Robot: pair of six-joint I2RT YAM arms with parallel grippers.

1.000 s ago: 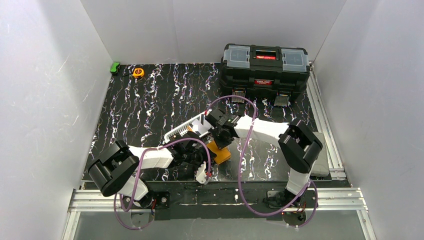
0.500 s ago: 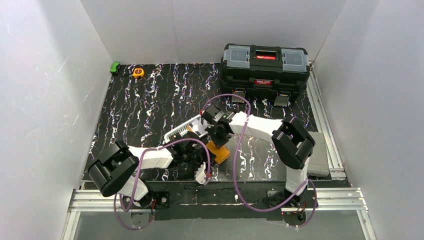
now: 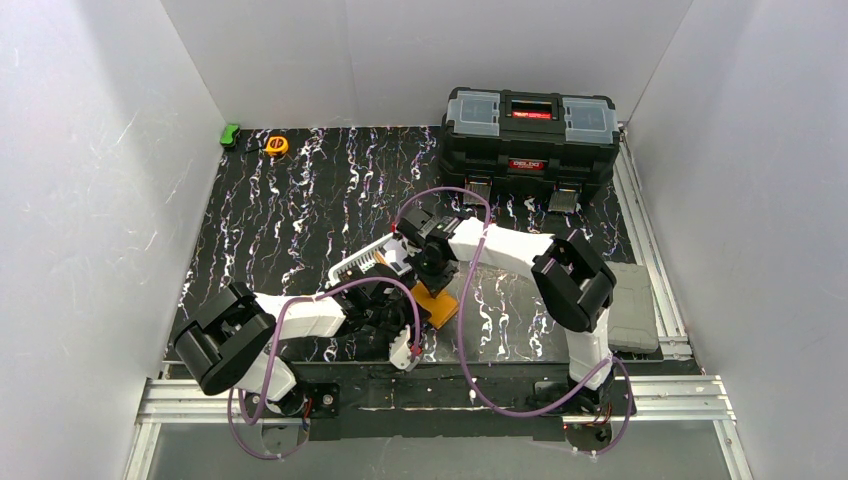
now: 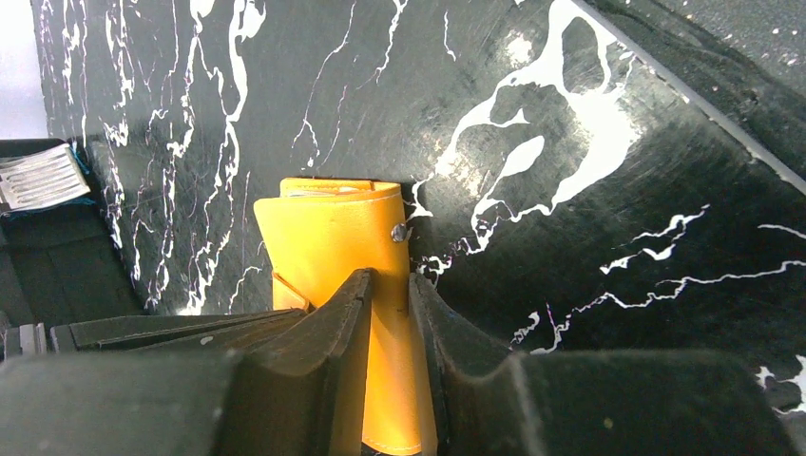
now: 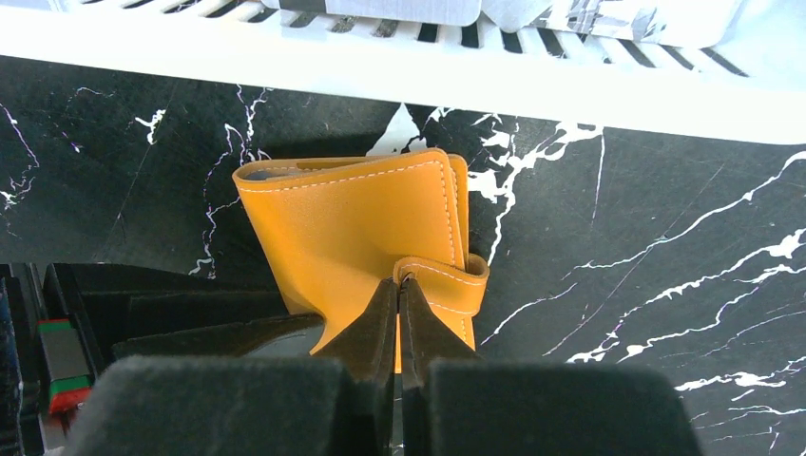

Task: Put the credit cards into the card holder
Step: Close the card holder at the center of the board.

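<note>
While right hand [image 5: 399, 281] grips card holder [image 5: 350, 226] tab, basket [image 5: 494, 84] lies close.

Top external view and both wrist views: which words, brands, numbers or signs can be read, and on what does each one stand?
No text can be read with certainty.
On the toolbox, front: red label with white letters, too small to read.
On the toolbox lid: red plate, blurred.
In the left wrist view: white sticker with lines of print, too small.
On the card holder: no print visible.
</note>
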